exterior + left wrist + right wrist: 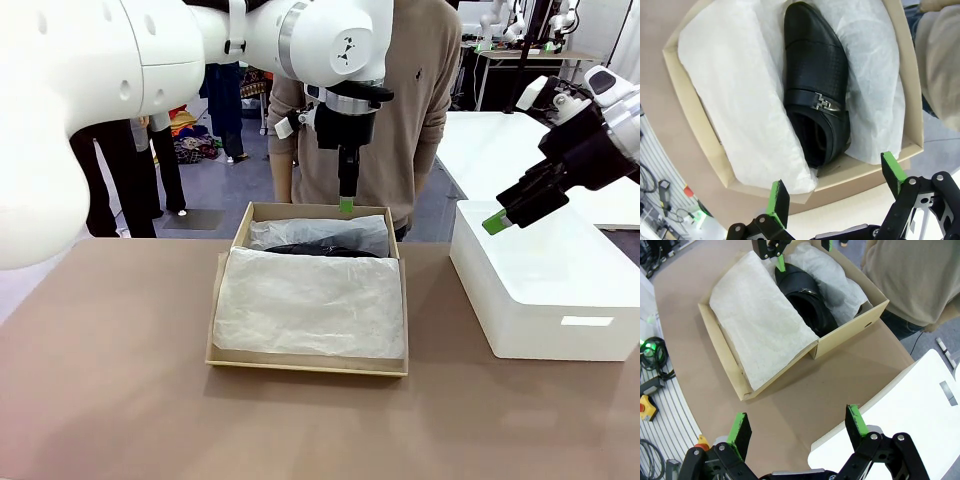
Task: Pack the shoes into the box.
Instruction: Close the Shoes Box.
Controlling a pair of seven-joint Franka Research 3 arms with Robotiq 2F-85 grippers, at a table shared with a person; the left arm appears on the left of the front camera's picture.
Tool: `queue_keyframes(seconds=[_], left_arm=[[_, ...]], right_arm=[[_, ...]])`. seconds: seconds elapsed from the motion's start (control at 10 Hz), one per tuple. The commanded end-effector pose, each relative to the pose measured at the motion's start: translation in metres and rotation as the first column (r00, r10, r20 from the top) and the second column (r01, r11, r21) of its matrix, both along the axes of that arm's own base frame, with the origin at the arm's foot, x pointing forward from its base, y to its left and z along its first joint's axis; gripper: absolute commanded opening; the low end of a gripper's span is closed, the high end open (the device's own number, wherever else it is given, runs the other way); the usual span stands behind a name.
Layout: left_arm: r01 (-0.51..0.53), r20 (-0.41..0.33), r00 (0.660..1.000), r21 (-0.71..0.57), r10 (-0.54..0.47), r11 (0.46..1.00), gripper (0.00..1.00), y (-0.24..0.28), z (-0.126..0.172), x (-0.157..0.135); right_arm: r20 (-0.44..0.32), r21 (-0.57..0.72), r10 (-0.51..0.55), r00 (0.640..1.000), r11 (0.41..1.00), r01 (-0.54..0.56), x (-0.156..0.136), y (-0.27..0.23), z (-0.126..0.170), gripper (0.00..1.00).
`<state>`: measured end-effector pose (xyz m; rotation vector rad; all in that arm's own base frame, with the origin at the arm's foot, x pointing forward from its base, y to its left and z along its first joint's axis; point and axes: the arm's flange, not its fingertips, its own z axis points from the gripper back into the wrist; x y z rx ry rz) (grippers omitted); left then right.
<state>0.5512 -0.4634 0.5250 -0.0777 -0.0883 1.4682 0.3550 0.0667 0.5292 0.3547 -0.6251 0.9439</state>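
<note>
Two end effectors gape wide, holding nothing: the left end effector [346, 205] hangs above the box's [306, 366] far end, the right end effector [495, 222] by a white block [540, 300]. One black shoe [815, 75] lies in tissue [310, 300] inside the box; possibly a second lies hidden beside it.

Bright, even indoor light falls from overhead in all three views; shadows are soft and short, a faint one lying along the near edge of the box [305, 368] on the table [120, 400]; the white tissue paper [310, 300] and the white block [540, 290] are nearly blown out, with little texture; the glossy shoe [815, 65] carries a dull sheen on its toe; the near shell of the left arm [60, 100] looms overexposed and soft; both wrist views bow straight lines toward the edges, yet are sharp at centre
</note>
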Motion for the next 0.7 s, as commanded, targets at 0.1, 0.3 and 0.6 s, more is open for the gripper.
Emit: queue_keyframes(seconds=[0.1,0.3,0.6], left_arm=[[0.000,0.000,1.000,0.000,0.000,1.000,1.00,0.000,0.000,0.000],[0.345,0.038,0.937,0.033,-0.346,0.938,1.00,0.016,0.033,-0.029],[0.658,-0.020,0.753,0.044,-0.658,0.752,1.00,0.056,0.052,-0.043]], right_arm=[[0.004,0.016,0.008,1.000,1.000,-0.008,0.001,0.000,0.000,1.00],[0.004,0.016,0.008,1.000,1.000,-0.008,0.001,0.000,0.000,1.00],[0.004,0.016,0.008,1.000,1.000,-0.008,0.001,0.000,0.000,1.00]])
